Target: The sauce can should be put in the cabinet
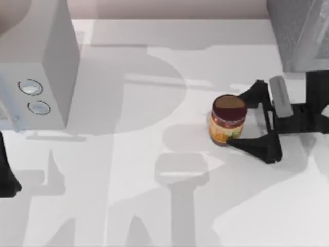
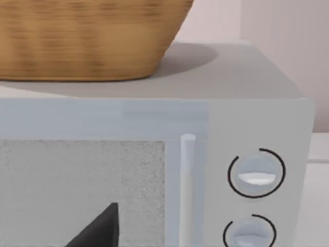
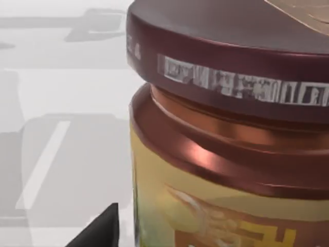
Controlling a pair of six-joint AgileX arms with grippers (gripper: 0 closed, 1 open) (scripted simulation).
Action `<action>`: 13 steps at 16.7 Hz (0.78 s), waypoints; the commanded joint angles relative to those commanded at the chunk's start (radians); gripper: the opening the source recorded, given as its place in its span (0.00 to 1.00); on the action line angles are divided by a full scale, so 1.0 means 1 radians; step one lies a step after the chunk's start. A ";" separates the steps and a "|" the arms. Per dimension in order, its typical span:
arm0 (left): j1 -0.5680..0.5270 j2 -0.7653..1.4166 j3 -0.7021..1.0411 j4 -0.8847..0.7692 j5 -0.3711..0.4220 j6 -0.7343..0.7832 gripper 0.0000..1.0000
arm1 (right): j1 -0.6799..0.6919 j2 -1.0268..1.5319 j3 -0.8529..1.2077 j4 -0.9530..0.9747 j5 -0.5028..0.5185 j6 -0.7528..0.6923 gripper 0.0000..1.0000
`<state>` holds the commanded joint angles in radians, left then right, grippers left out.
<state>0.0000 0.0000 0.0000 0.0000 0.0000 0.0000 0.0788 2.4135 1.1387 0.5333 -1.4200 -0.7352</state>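
Observation:
The sauce can (image 1: 227,119) stands upright on the white table right of centre, with a dark maroon lid and an orange-yellow label. My right gripper (image 1: 237,121) reaches in from the right and is open, with one black finger on each side of the can. Up close in the right wrist view, the sauce can (image 3: 231,154) looms beside one black fingertip (image 3: 97,231). A grey box that looks like the cabinet (image 1: 300,33) stands at the back right corner. My left arm (image 1: 6,177) is parked at the left edge.
A grey microwave-like box (image 1: 36,62) with two round knobs stands at the back left. In the left wrist view this box (image 2: 257,113) carries a wicker basket (image 2: 87,36) on top. Open white tabletop (image 1: 154,206) lies in front.

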 joint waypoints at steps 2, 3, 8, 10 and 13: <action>0.000 0.000 0.000 0.000 0.000 0.000 1.00 | 0.026 0.004 -0.025 0.140 0.020 0.111 1.00; 0.000 0.000 0.000 0.000 0.000 0.000 1.00 | 0.039 0.003 -0.036 0.197 0.031 0.158 1.00; 0.000 0.000 0.000 0.000 0.000 0.000 1.00 | 0.078 -0.007 -0.061 0.328 0.064 0.278 1.00; 0.000 0.000 0.000 0.000 0.000 0.000 1.00 | 0.078 -0.007 -0.061 0.328 0.064 0.278 1.00; 0.000 0.000 0.000 0.000 0.000 0.000 1.00 | 0.078 -0.007 -0.061 0.328 0.064 0.278 0.92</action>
<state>0.0000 0.0000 0.0000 0.0000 0.0000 0.0000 0.1567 2.4062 1.0778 0.8612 -1.3556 -0.4576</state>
